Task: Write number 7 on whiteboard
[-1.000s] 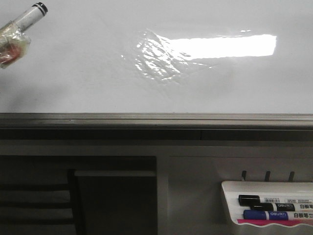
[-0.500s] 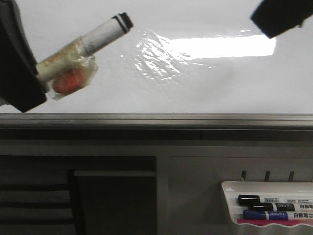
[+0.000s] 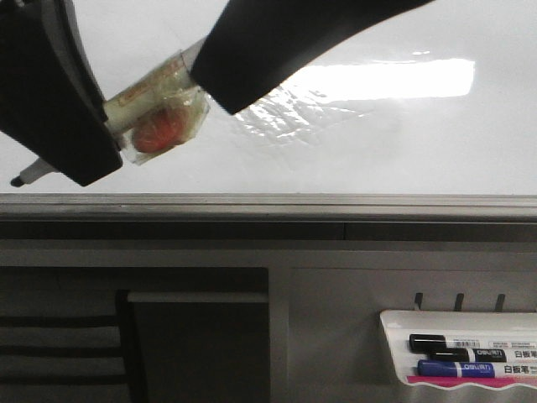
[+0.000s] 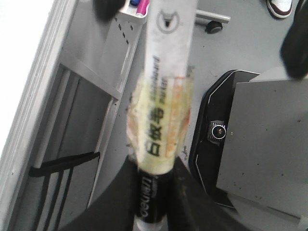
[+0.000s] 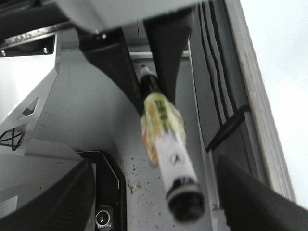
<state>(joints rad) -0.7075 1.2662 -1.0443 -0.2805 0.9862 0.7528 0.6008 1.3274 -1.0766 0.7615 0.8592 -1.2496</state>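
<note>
Left end effector (image 3: 101, 138): clamped on a taped marker (image 3: 155, 105), over the whiteboard's left part. Right end effector (image 3: 222, 84): fingers spread wide either side of the marker's capped end (image 5: 185, 204). Whiteboard (image 3: 377, 151): glossy, glare at centre, no 7 visible. Marker tray (image 3: 461, 357): lower right, below the grey rail (image 3: 336, 206).

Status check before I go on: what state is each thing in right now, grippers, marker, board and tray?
left gripper: shut on the marker's rear end.
right gripper: open, fingers either side of the cap end, not closed on it.
marker: held over the board, tape-wrapped, cap on.
whiteboard: blank, no number 7 yet.
tray markers: capped, lying in the tray.
</note>
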